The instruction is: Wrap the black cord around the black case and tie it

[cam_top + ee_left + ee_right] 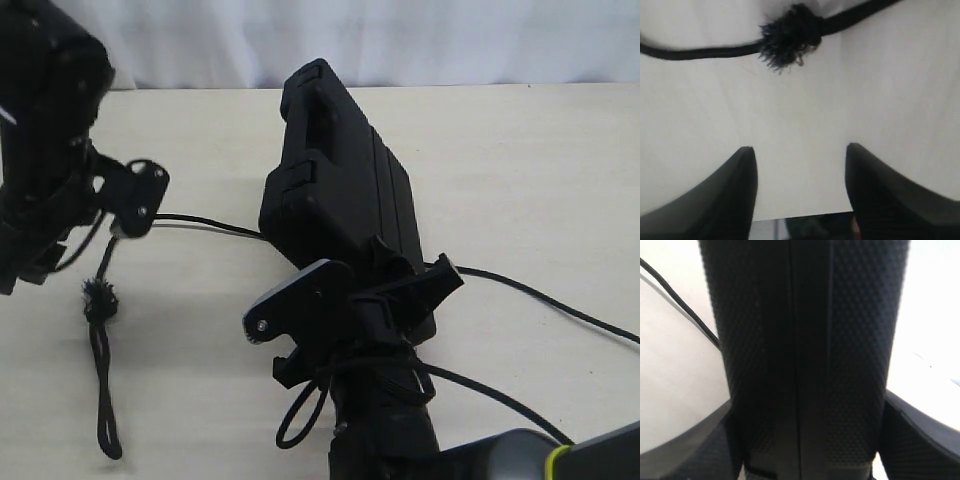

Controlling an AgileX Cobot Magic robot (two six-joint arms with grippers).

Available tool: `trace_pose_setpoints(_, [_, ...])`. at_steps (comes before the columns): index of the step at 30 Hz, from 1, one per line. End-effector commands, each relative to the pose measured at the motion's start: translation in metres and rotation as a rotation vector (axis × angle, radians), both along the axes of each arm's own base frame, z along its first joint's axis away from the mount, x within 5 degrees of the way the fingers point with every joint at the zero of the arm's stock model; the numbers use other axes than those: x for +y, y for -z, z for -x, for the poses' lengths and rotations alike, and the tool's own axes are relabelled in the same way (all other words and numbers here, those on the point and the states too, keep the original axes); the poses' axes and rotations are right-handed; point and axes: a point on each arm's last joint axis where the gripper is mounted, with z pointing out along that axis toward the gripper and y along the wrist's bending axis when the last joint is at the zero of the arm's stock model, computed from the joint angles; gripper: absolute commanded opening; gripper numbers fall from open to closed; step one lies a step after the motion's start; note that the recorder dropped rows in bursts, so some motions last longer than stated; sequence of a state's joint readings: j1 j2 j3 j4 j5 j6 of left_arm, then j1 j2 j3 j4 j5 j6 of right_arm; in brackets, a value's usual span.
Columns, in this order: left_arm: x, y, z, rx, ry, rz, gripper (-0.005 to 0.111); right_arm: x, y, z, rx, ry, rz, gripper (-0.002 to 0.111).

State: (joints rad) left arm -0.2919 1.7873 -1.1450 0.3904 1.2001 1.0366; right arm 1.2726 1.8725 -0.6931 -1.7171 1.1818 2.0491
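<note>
The case (335,190) is black all over, its side covered in a fine pattern of small raised dots between smooth black strips. The cord (100,380) is matt black down to its frayed end. The surface (520,180) is pale cream with faint grain lines. The left hand (800,150) is black. The right hand (360,295) is black with a silver-grey plate, and its arm (510,450) shows grey and a yellow-green band. The cloth (400,40) behind is white.

Reaches in from the left with the left gripper (800,152), wrist pitched down, jaws spread wide with nothing between. Stands up from the exterior view's lower edge with the right gripper (360,300), fingers (920,435) on either side of the black case (330,170), seemingly pressing its two faces.
</note>
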Motion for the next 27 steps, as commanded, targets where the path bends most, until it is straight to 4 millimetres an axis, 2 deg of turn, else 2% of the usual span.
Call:
trace_pose_setpoints(1, [-0.018, 0.032, 0.021, 0.021, 0.317, -0.070, 0.041, -0.001, -0.009, -0.002, -0.052, 0.001, -0.019, 0.004])
trace_pose_setpoints(2, [-0.020, 0.045, 0.030, 0.026, 0.439, -0.100, 0.035, -0.001, -0.009, -0.002, -0.052, 0.001, -0.019, 0.004])
trace_pose_setpoints(4, [-0.016, 0.060, 0.043, 0.045, 0.555, -0.138, 0.028, -0.001, -0.009, -0.002, -0.052, 0.000, -0.014, 0.004])
trace_pose_setpoints(6, [-0.013, 0.068, 0.050, 0.058, 0.592, -0.137, 0.022, -0.001, -0.009, -0.002, -0.052, 0.000, -0.014, 0.004])
trace_pose_setpoints(15, [-0.013, 0.068, 0.049, 0.028, 0.538, -0.133, 0.023, -0.001, -0.009, -0.002, -0.052, 0.000, -0.015, 0.004])
trace_pose_setpoints(22, [-0.028, 0.055, 0.040, -0.176, 0.585, 0.017, 0.043, -0.001, -0.009, -0.002, -0.052, 0.000, -0.015, 0.004])
trace_pose_setpoints(24, [-0.029, 0.057, 0.040, -0.176, 0.588, 0.021, 0.049, -0.001, -0.009, -0.002, -0.052, 0.000, -0.015, 0.004])
trace_pose_setpoints(27, [-0.029, 0.062, 0.040, -0.154, 0.591, 0.016, 0.050, -0.001, -0.009, -0.002, -0.052, 0.000, -0.015, 0.004])
